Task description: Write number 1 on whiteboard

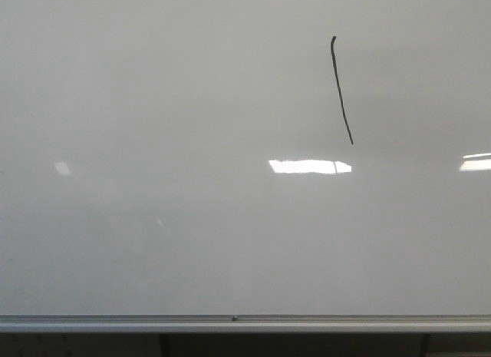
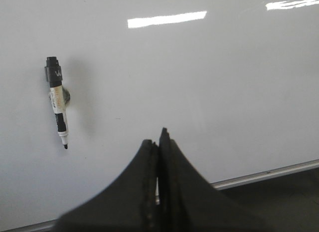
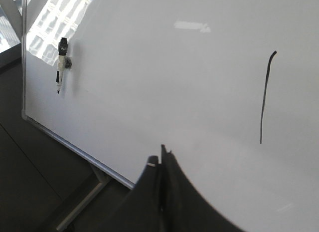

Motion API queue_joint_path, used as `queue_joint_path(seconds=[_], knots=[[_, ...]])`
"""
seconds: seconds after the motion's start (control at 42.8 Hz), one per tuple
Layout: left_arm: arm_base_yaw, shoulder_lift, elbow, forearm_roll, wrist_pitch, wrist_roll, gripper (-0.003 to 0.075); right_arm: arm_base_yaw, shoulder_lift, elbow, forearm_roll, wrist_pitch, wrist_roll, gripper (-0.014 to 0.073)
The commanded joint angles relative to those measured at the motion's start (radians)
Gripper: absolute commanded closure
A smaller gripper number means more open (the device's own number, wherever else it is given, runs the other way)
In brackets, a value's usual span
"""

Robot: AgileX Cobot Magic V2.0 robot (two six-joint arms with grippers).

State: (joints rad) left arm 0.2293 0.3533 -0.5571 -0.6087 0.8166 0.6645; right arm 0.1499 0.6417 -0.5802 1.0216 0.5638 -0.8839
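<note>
**boardwatcher:** So the number 1 (image 1: 341, 88) is on the whiteboard (image 1: 153, 104), up in the right half of the front view. Thin black stroke, slightly slanted, with a tiny hook at the top. Its lower end stops just above a bright white light reflection (image 1: 309, 166). It's short compared with the board.

**armnerd:** Yep, the right wrist camera has it too (image 3: 265, 95), well apart from the marker (image 3: 61, 65) that's stuck to the board near the far edge, tip pointing down. The board's silver frame (image 3: 75, 147) runs along the edge below it.

**boardwatcher:** What are the grippers doing?

**armnerd:** Left gripper (image 2: 158, 142) has its two black fingers pressed together, nothing between them. It's off the board, and the marker (image 2: 57, 100) hangs well to one side of it. Right gripper (image 3: 161, 159) looks the same: fingers together, holding nothing.

**boardwatcher:** Neither arm shows in the front view, just the board and the aluminium rail (image 1: 245, 322) along the bottom.
</note>
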Motion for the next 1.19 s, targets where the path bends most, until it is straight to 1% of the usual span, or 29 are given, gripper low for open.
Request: queue_joint_path(seconds=[0.0,0.304,0.374,0.444,0.467,0.537,0.631,0.724,0.795,0.865,0.958,1.122,1.168], knots=[[-0.008,-0.001,-0.027,-0.046,-0.048,-0.002,0.0741,-0.006,-0.003,-0.024,0.039,-0.035,-0.004,0.0653],[-0.007,-0.001,-0.027,-0.046,-0.050,-0.002,0.0741,-0.006,-0.003,-0.024,0.039,-0.035,-0.004,0.0653],[-0.007,-0.001,-0.017,-0.056,-0.081,-0.002,0.0741,-0.006,-0.003,-0.024,0.039,-0.035,-0.004,0.0653],[-0.007,-0.001,-0.014,-0.030,-0.108,-0.014,0.0741,-0.006,-0.003,-0.024,0.039,-0.035,-0.004,0.0653],[-0.007,-0.001,-0.012,-0.012,-0.117,-0.030,0.0741,-0.006,-0.003,-0.024,0.039,-0.035,-0.004,0.0653],[-0.014,-0.009,-0.010,0.086,-0.143,-0.144,0.0741,-0.006,-0.003,-0.024,0.039,-0.035,-0.004,0.0653],[-0.059,-0.034,0.016,0.274,-0.186,-0.355,0.0741,-0.006,-0.003,-0.024,0.039,-0.035,-0.004,0.0653],[-0.161,-0.086,0.075,0.444,-0.276,-0.494,0.0741,-0.006,-0.003,-0.024,0.039,-0.035,-0.004,0.0653],[-0.226,-0.133,0.134,0.529,-0.356,-0.556,0.0741,-0.006,-0.003,-0.024,0.039,-0.035,-0.004,0.0653],[-0.256,-0.185,0.201,0.567,-0.431,-0.570,0.0741,-0.006,-0.003,-0.024,0.039,-0.035,-0.004,0.0653],[-0.251,-0.255,0.293,0.571,-0.503,-0.570,0.0741,-0.006,-0.003,-0.024,0.039,-0.035,-0.004,0.0653],[-0.227,-0.378,0.413,0.591,-0.528,-0.570,0.0741,-0.006,-0.003,-0.024,0.039,-0.035,-0.004,0.0653],[-0.225,-0.376,0.435,0.596,-0.547,-0.570,0.0741,-0.006,-0.003,-0.024,0.039,-0.036,-0.004,0.0653]])
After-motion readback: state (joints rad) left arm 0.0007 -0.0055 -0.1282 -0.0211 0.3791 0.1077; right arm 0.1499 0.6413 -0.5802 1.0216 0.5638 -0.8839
